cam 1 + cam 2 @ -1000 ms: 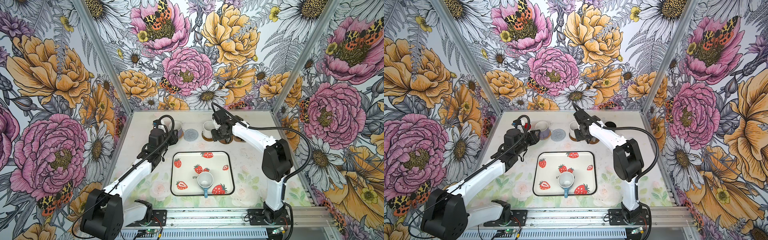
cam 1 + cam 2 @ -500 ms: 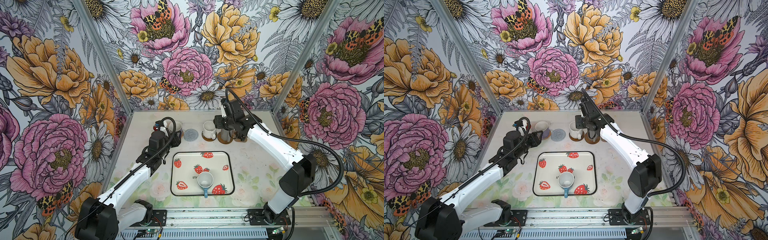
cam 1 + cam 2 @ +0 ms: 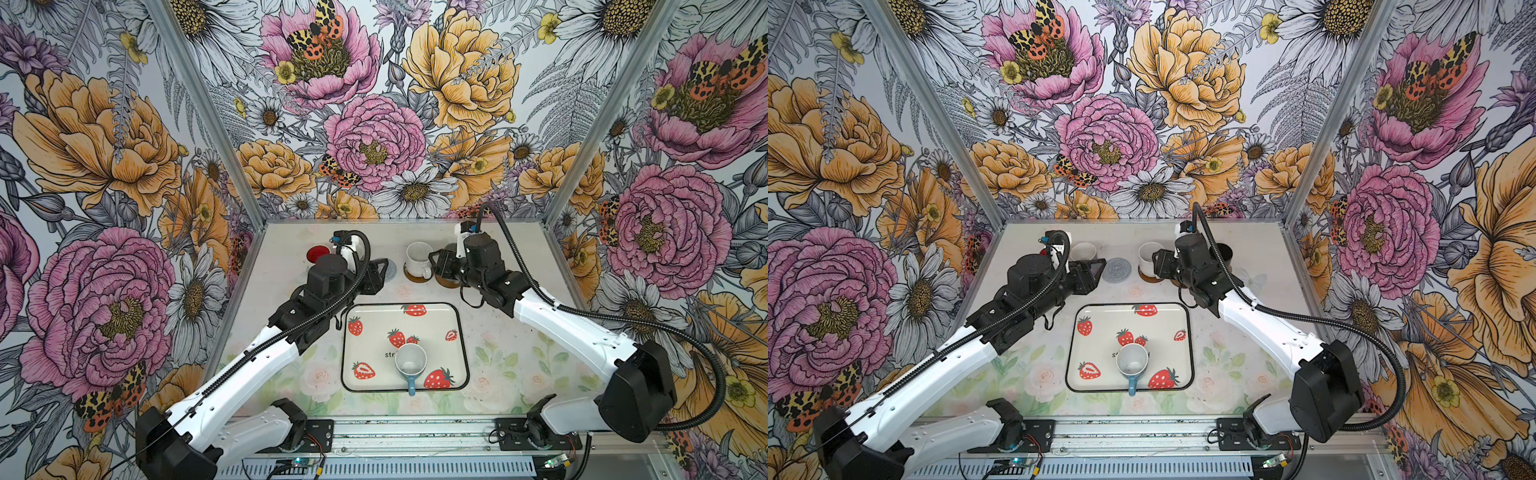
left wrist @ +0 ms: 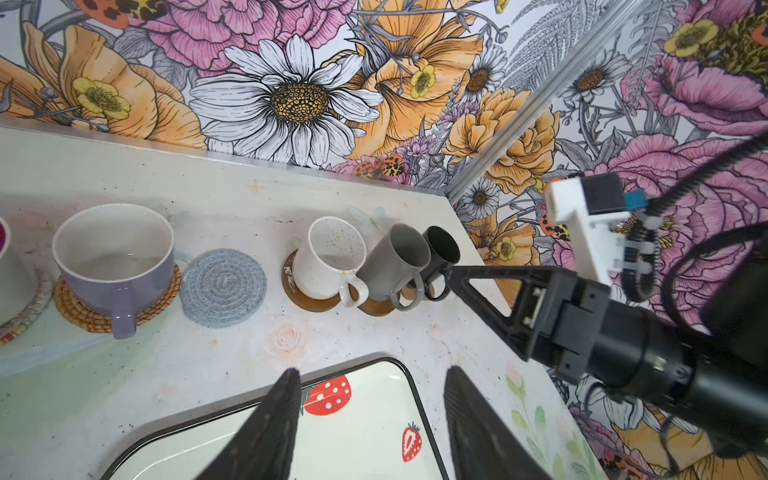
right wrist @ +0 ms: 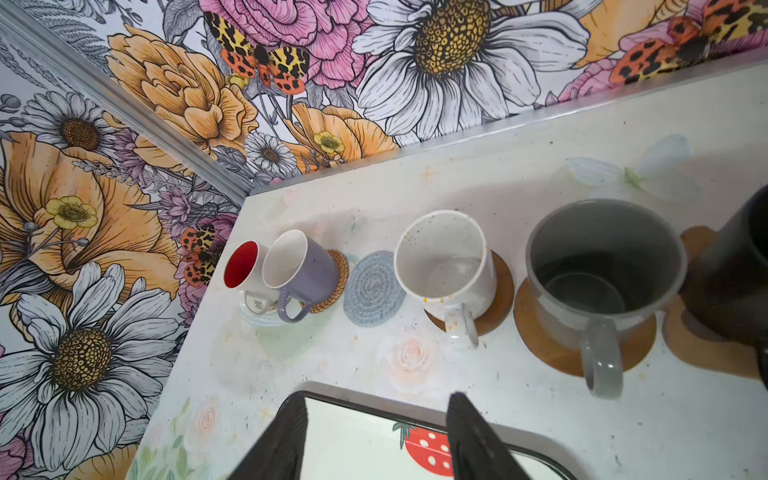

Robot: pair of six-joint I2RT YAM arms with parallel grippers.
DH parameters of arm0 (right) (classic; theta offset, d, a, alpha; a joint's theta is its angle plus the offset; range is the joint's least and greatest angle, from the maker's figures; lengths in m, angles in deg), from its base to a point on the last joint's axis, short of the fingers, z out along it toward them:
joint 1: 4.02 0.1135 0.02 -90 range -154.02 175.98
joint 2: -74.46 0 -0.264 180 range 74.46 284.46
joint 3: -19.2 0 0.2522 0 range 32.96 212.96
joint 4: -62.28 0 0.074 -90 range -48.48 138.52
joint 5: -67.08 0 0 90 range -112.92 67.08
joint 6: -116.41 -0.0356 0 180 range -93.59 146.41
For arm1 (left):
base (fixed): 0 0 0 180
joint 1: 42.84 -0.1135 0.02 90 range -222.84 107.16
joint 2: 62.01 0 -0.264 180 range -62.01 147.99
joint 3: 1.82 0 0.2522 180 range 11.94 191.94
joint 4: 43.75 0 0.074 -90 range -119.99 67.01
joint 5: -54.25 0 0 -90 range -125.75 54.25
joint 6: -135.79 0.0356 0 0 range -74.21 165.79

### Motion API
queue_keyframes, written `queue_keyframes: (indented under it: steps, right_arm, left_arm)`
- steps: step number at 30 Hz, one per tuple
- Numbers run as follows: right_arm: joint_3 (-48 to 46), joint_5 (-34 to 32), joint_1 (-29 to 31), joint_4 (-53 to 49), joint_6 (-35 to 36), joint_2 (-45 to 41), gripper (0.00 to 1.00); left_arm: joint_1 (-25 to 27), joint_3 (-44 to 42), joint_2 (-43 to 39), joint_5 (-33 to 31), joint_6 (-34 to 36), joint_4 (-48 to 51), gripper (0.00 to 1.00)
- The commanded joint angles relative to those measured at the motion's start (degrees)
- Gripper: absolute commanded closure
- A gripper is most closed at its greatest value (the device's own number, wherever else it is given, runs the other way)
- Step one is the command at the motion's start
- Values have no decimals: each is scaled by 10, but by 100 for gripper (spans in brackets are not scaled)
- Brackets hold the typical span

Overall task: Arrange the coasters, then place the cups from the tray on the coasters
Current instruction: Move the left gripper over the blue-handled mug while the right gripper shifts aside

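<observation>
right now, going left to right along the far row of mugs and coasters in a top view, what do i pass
white mug with a red inside → lilac mug → grey woven coaster → speckled white mug → grey mug → black mug

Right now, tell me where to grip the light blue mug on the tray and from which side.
Probably pinch the wall of the light blue mug at its rim, one finger inside, coming down from above. It stands upright, mouth open, alone on the tray, and its handle points to the near edge, so the far wall is free.
</observation>
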Motion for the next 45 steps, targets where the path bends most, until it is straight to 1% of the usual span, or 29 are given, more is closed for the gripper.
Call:
queue_keyframes:
  steps: [1, 4, 6, 8, 11, 14, 17, 20, 23, 27, 34, 36, 37, 45]
  right_arm:
    - [-6, 9, 3, 56, -17, -43, 44]
    - [-21, 10, 3, 65, -15, -58, 44]
    - [-33, 6, 3, 70, -14, -69, 44]
    - [-44, 4, 2, 75, -15, -79, 43]
    - [-58, 0, 0, 81, -14, -92, 43]
    - [-70, 1, -2, 90, -14, -104, 43]
    - [-83, -1, -5, 96, -14, -113, 43]
    - [-93, -6, -9, 100, -15, -121, 43]
    - [-100, -10, -11, 105, -17, -123, 42]
    - [-100, -5, -13, 109, -18, -118, 42]
    - [-98, 1, -13, 112, -18, -111, 42]
    - [-98, 1, -13, 112, -17, -111, 42]
    - [-99, 0, -13, 112, -18, -111, 42]
    - [-97, 0, -13, 112, -17, -104, 42]
  left_arm:
    - [49, 53, -49, -90, 39, 90, 42]
    - [103, 50, -89, -137, 34, 86, 40]
    - [120, 43, -106, -141, 23, 87, 39]
    - [129, 35, -114, -126, 11, 89, 39]
    - [141, 22, -113, -81, -3, 102, 39]
    - [157, 17, -98, -78, -12, 143, 39]
    - [182, 27, -67, -78, -12, 211, 38]
    - [218, 38, -32, -80, -14, 284, 39]
    - [262, 33, -12, -81, -21, 321, 38]
    - [313, 9, -1, -82, -50, 327, 38]
    - [377, -27, 12, -95, -108, 326, 38]
    - [384, -38, 13, -103, -128, 326, 38]
    - [401, -44, 14, -104, -139, 326, 38]
    - [433, -62, 51, -115, -189, 323, 35]
